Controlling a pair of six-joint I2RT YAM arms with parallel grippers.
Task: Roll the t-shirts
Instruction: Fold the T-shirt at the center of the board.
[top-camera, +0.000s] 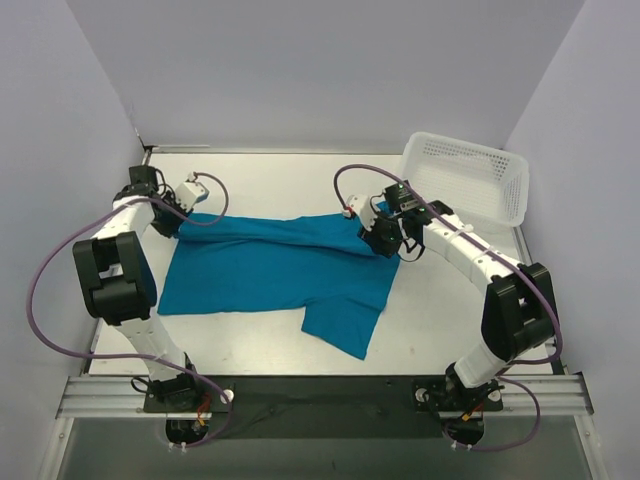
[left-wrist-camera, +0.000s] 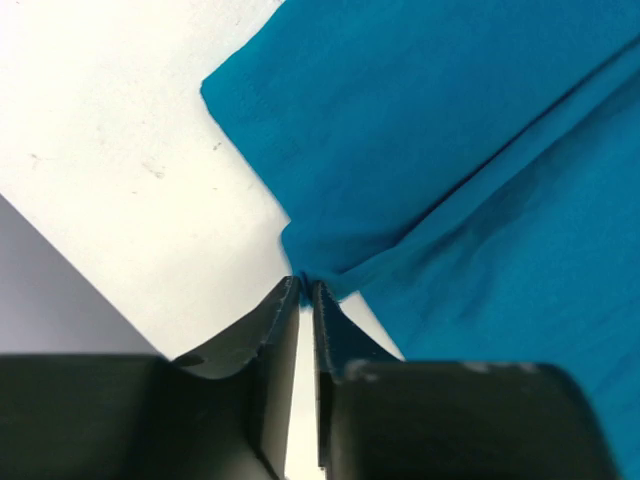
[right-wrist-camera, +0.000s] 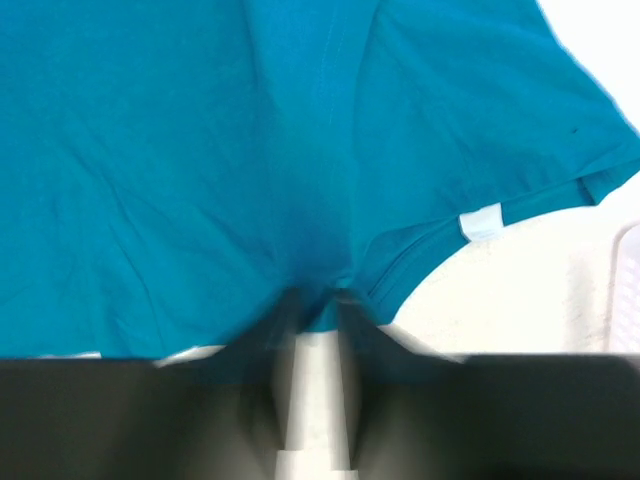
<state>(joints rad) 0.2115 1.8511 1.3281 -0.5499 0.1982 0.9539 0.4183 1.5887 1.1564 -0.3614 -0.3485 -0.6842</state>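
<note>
Black plastic fingers of your left claw (left-wrist-camera: 305, 287) stand a thin slit apart. Their tips sit right at the left end of a folded edge on the plain teal-blue short-sleeved t-shirt of soft cloth (top-camera: 270, 265). You cannot tell from the wrist view whether any cloth lies between them, so treat that grip as unsure.

The t-shirt lies spread across the middle of the white bench (top-camera: 450, 320), between your two claws. A long strip along its far side is turned over onto the body, and one sleeve (top-camera: 345, 325) pokes out toward the near right.

Your right claw (right-wrist-camera: 318, 308) is at the far right end of that same strip. As far as the blurred wrist view lets you judge, it is slightly open at the t-shirt's edge, with cloth drawn down between the tips.

Further right, the white plastic mesh basket (top-camera: 470, 175) stands at the far right corner, apart from the t-shirt.

By my reading you are early in the task. One lengthwise fold is laid and no roll is begun, so the sleeve side and the rolling itself are ahead of you.

One small pale label (right-wrist-camera: 482, 222) shows on a hemmed edge just beside the right claw. No writing on it can be read, and no brand shows anywhere.
</note>
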